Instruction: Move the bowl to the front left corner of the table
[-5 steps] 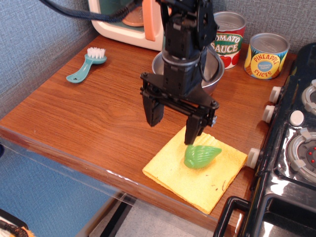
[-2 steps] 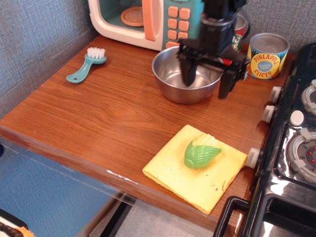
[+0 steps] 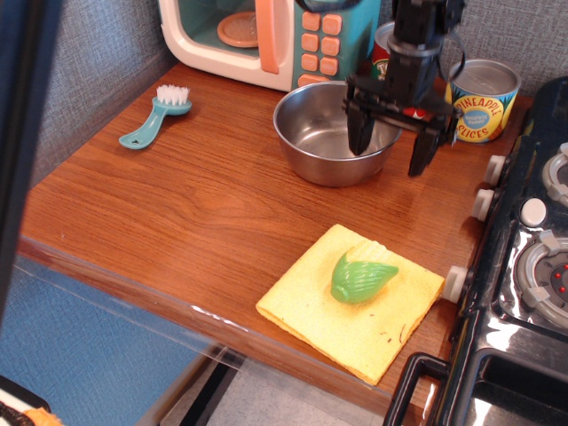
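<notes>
The gripper [image 3: 391, 151], its jaws spread apart, straddles the bowl's [image 3: 319, 142] rim at the bowl's 3 o'clock side on the table [image 3: 177, 213].

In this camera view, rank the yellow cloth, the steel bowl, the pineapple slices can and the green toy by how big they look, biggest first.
1. yellow cloth, though it lies nearest the camera, which flatters it
2. steel bowl
3. pineapple slices can, though it sits farther back
4. green toy
</notes>
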